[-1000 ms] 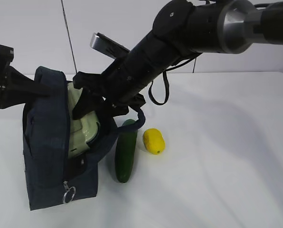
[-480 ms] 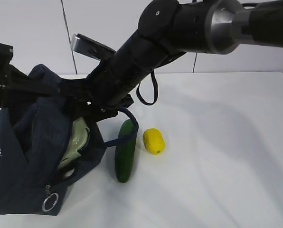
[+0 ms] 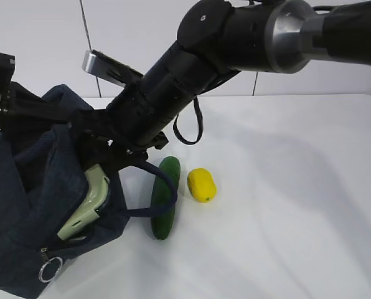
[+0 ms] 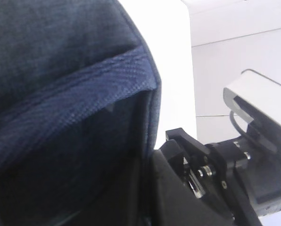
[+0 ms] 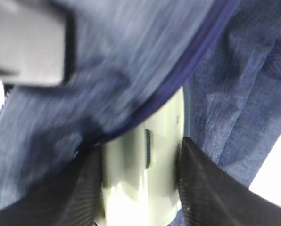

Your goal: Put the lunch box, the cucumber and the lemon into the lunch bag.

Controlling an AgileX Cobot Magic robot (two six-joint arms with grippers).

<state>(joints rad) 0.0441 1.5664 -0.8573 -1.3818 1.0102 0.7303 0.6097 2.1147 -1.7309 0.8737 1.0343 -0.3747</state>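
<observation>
Lunch bag: the big dark navy-grey fabric lunch bag (image 3: 30, 212) sits at the left of the white table (image 3: 285, 205), leaning over, with its top open and a metal ring pull (image 3: 49, 271) low at the front.
Lunch box: the flat lunch box with the pale sage-green lid (image 5: 143, 179) is partly inside the bag mouth, one green corner poking out.
Right gripper: the black right gripper (image 5: 140, 188) has its two pads pressed on both sides of the lunch box, gripping it (the arm reaches across from the right).
Left gripper: the black left gripper (image 3: 45, 115) is up at the bag's top edge, jaws clenched; what it pinches I cannot tell.
Cucumber: the short, thick dark green cucumber (image 3: 164, 198) lies on the table just beside the bag, under a bag handle.
Lemon: the small bright yellow lemon (image 3: 201, 185) lies near the cucumber, not touching.
</observation>
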